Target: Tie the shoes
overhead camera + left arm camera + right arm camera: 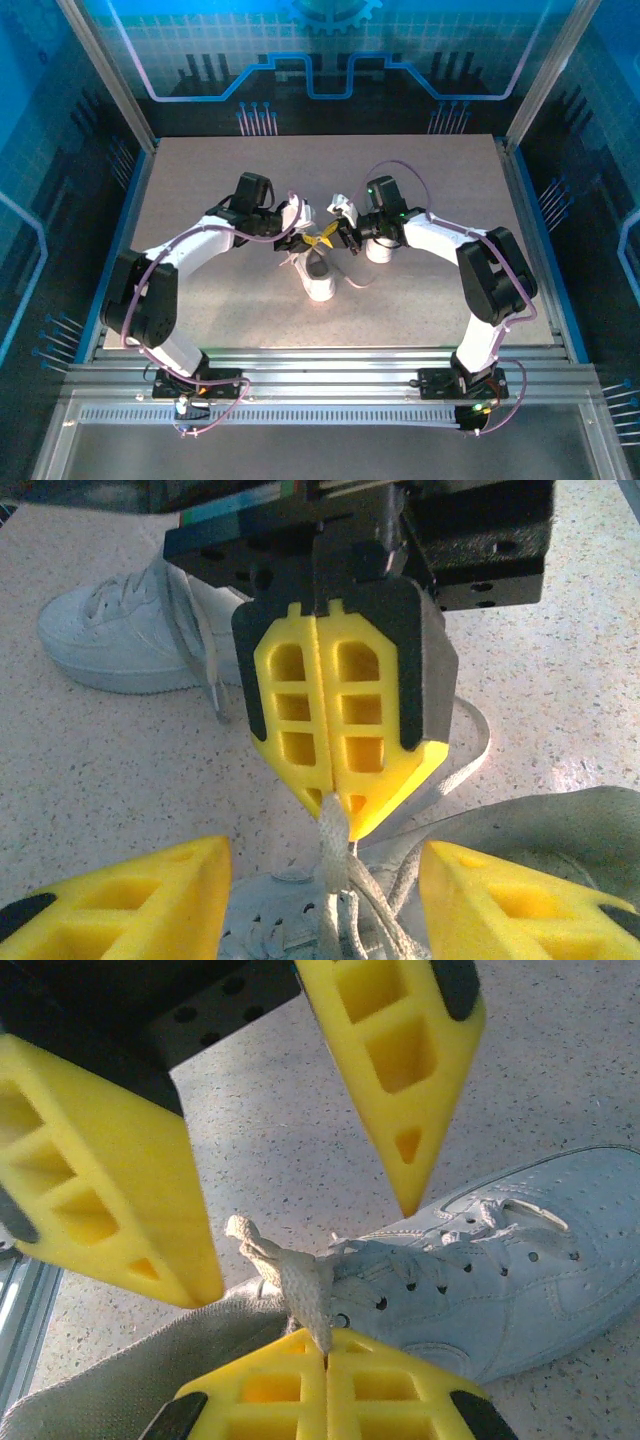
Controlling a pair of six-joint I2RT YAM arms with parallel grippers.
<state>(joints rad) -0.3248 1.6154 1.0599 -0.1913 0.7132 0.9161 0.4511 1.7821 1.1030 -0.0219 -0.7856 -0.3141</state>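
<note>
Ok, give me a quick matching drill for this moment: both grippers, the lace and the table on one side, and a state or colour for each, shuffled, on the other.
Things:
1. left gripper
2. right gripper
3. lace
4. table

States:
a. speckled beige
b. shut
c. open, fingers wide apart
d. pinched between yellow fingers

Pairs: 1-c, 2-b, 3-d, 4-a

Lab cell: aluminium frame [320, 370], blue panels [330, 50]
</note>
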